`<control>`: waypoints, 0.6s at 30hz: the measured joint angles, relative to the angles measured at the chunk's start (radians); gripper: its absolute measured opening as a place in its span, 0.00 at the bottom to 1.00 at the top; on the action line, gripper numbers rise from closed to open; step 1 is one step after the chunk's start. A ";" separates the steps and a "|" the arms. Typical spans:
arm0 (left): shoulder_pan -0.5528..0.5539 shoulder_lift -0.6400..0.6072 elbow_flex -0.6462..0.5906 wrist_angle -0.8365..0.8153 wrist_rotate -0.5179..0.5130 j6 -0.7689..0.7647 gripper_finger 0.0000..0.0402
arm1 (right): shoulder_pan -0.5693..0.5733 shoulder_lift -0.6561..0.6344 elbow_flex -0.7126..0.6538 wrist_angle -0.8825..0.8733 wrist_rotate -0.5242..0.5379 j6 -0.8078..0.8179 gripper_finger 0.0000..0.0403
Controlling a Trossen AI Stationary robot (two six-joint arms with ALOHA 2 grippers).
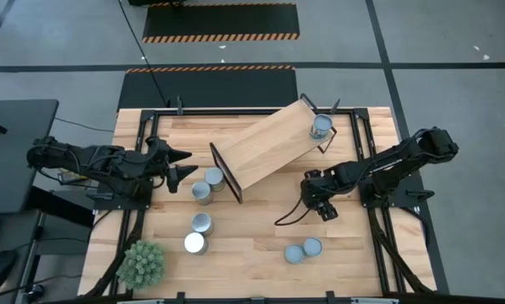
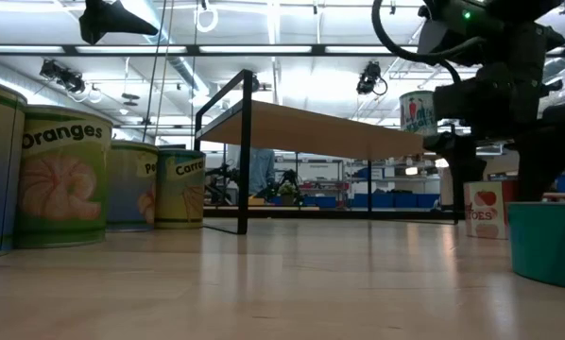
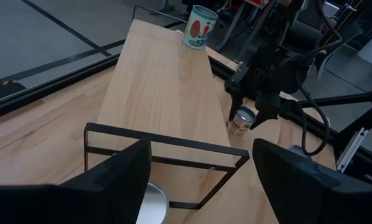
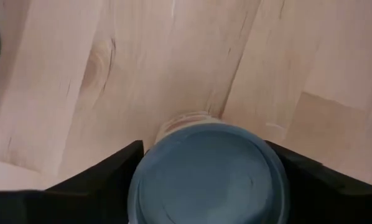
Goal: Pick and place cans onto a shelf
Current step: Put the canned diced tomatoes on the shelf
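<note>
The shelf [image 1: 269, 148] lies slantwise across the table's far middle, and one can [image 1: 322, 127] stands on its far right end. My right gripper [image 1: 324, 203] points down, just right of the shelf, and is shut on a can [image 4: 208, 168] with a blue-grey top. My left gripper [image 1: 183, 169] hangs open and empty by the shelf's left end frame, above two cans [image 1: 209, 184]. Two more cans [image 1: 198, 232] stand near the front left and two [image 1: 303, 250] at the front right. My right gripper has the can's round side wall [image 3: 241, 124] between its two fingers [image 4: 111, 171], one on each side just below the top rim. The fingers come from above, pointing down. The can is upright; in the low view its base [image 2: 486, 231] seems to rest on the table.
A spiky green plant [image 1: 143, 263] sits at the front left corner. Black rails [image 1: 366, 169] run along the table's sides and far edge. Bare wood lies in the middle front between the can groups. A teal can [image 2: 547, 241] stands close to the low camera.
</note>
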 joint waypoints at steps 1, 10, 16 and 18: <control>0.000 0.000 0.000 0.000 0.000 0.000 0.71 | -0.002 0.000 0.006 -0.006 0.001 -0.012 0.72; 0.000 0.000 0.000 0.000 0.000 0.000 0.71 | -0.048 0.000 0.186 -0.200 0.000 -0.054 0.72; 0.000 0.000 0.000 0.000 0.000 -0.001 0.71 | -0.113 0.000 0.380 -0.408 0.000 -0.032 0.73; 0.000 0.000 0.000 0.000 0.000 -0.001 0.71 | -0.141 0.000 0.442 -0.455 0.001 0.002 0.73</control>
